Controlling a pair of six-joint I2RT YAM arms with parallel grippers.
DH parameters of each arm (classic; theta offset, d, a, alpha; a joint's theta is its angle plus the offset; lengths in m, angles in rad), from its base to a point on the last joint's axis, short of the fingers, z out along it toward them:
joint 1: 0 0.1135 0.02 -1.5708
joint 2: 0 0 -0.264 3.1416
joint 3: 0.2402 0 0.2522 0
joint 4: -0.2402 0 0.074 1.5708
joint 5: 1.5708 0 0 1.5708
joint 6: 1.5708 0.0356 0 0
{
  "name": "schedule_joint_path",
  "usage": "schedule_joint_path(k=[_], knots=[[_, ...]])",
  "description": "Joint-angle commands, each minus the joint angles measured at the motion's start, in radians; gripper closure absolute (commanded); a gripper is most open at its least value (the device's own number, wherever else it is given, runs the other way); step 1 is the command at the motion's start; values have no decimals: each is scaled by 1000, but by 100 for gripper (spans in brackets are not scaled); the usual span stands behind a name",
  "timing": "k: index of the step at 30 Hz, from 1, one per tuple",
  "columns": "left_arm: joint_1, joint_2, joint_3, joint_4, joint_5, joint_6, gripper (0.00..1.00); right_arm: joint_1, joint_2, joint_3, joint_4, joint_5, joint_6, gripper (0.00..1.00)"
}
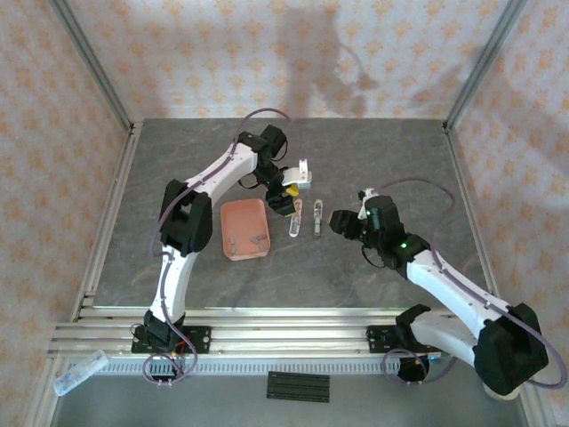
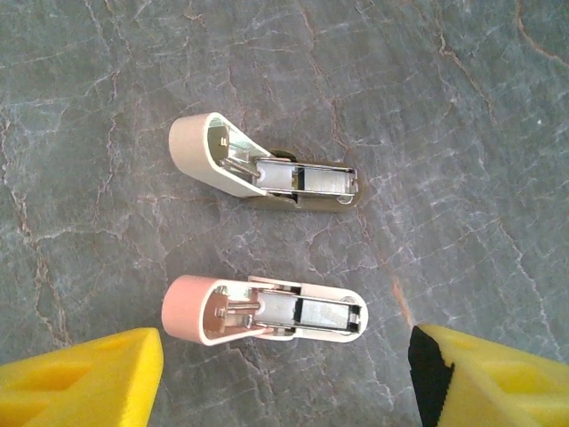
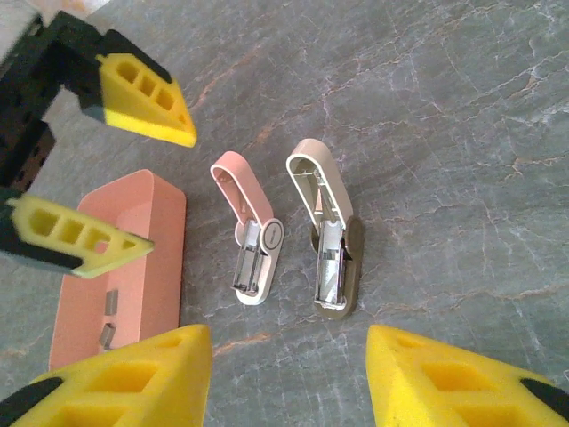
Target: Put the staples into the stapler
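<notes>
From above, the pink stapler (image 1: 295,220) lay on the grey marbled table (image 1: 382,160), just right of the salmon-pink tray (image 1: 233,218). A beige stapler (image 1: 316,220) lay parallel to it on its right, the two apart. A few grey staples (image 1: 256,240) sat in the tray's near corner. The left fingers (image 1: 286,197) hung over the far end of the pink stapler. The right fingers (image 1: 340,220) stood just right of the beige stapler.

In the left wrist view, the left fingers (image 2: 84,382) were spread wide with nothing between them. The pink stapler (image 2: 267,311) lay just beyond them with its cover swung open and its metal channel bared. The beige stapler (image 2: 267,169) lay farther off, also open.

In the right wrist view, the right fingers (image 3: 453,382) stood apart and held nothing. Beyond them lay the pink stapler (image 3: 251,233) and the beige stapler (image 3: 327,236), side by side with their lids raised. The tray (image 3: 151,240) lay to the left with staples (image 3: 108,322) in it, and the left fingers (image 3: 147,98) hung apart above its far end.
</notes>
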Motion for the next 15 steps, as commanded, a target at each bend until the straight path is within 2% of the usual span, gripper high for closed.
schedule_joint_path(k=[1,11,15], knots=[[-14,38,63,-61,-32,60,25,-7,-49,-27,-14,31,13,50],[-24,137,170,-46,-55,53,22,-5,-77,-37,-45,11,15,49],[-24,143,166,-55,-56,68,25,-5,-76,-42,-39,11,21,49]])
